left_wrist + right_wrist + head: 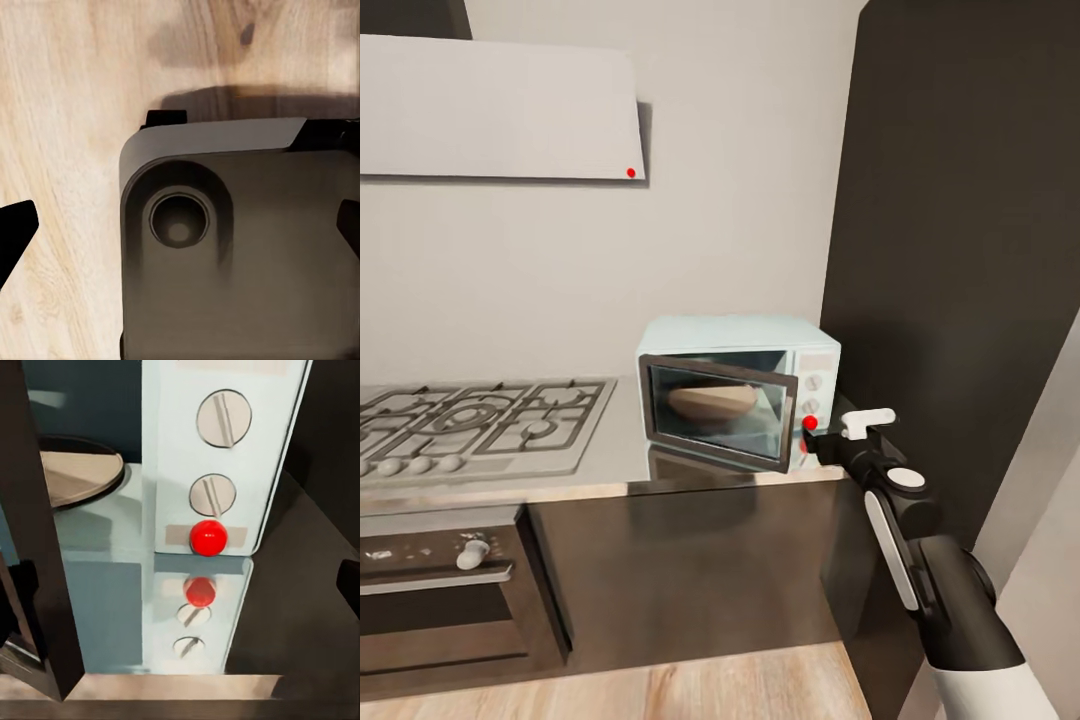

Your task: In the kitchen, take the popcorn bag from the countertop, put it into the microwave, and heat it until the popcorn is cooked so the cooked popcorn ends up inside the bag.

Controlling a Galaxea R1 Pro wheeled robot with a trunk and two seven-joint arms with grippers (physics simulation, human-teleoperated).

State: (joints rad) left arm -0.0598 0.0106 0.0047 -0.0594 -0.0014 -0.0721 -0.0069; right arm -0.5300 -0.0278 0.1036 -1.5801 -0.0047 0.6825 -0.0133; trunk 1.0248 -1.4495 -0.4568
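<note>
The pale blue microwave [760, 345] stands on the steel countertop [610, 445], against the tall dark cabinet. Its dark glass door [720, 408] is ajar, with the edge beside the panel swung out. A tan rounded shape [710, 402] shows through the glass; I cannot tell whether it is the popcorn bag. My right gripper [824, 432] is open just in front of the control panel [225, 457], close to the red round light [208, 537] under two knobs. The turntable [79, 472] shows past the door's edge. My left gripper [180, 232] hangs open over the floor.
A gas hob [470, 420] takes the counter's left part, with a built-in oven [440, 575] below and a hood [500, 110] above. A tall dark cabinet [960, 250] walls the right side. My own dark base [240, 247] and the wood floor [67, 112] lie under the left gripper.
</note>
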